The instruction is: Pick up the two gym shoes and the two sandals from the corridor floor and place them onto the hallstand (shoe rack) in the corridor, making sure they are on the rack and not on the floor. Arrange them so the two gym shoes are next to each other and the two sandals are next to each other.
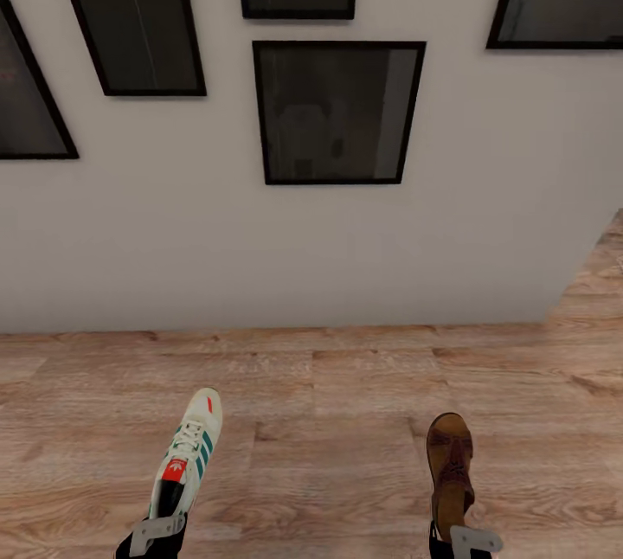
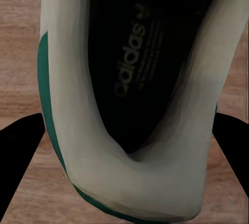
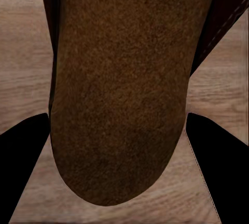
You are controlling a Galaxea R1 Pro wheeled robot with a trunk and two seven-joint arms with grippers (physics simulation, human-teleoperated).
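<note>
From the head camera the left gripper (image 1: 157,533) holds a gym shoe (image 1: 189,452) by its heel, toe toward the wall (image 1: 346,247) and its dark picture frames (image 1: 336,112); the left wrist camera adds the shoe's black printed insole. The right gripper (image 1: 467,539) is closed on a sandal (image 1: 450,471) above the corridor floor (image 1: 329,438); its wrist view shows the suede footbed between the black fingers (image 3: 215,161).

wall (image 1: 311,265) blocking ahead, floor (image 1: 346,386) passage right
</note>
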